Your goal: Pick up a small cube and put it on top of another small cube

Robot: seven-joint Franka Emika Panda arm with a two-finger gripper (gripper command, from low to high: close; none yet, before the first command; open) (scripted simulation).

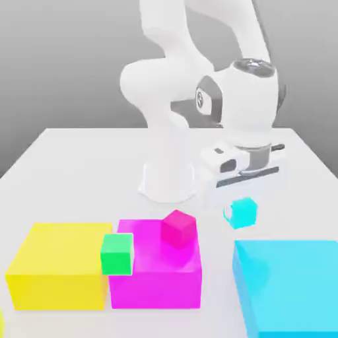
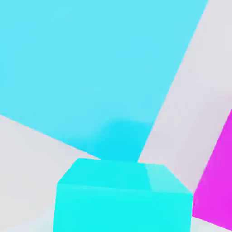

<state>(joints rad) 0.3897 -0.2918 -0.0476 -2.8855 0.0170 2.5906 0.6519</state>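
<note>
The white arm's tool (image 1: 243, 188) sits right of centre in the exterior view, just above the small plain cyan cube (image 1: 242, 212); whether its fingers grip the cube, or how wide they stand, I cannot tell. The cube (image 2: 122, 195) appears raised off the white surface (image 1: 79, 165), with the large cyan block (image 1: 290, 287) at lower right. A small magenta cube (image 1: 179, 227) rests on the large magenta block (image 1: 155, 274); a small green cube (image 1: 117, 253) sits by the large yellow block (image 1: 58, 264).
</note>
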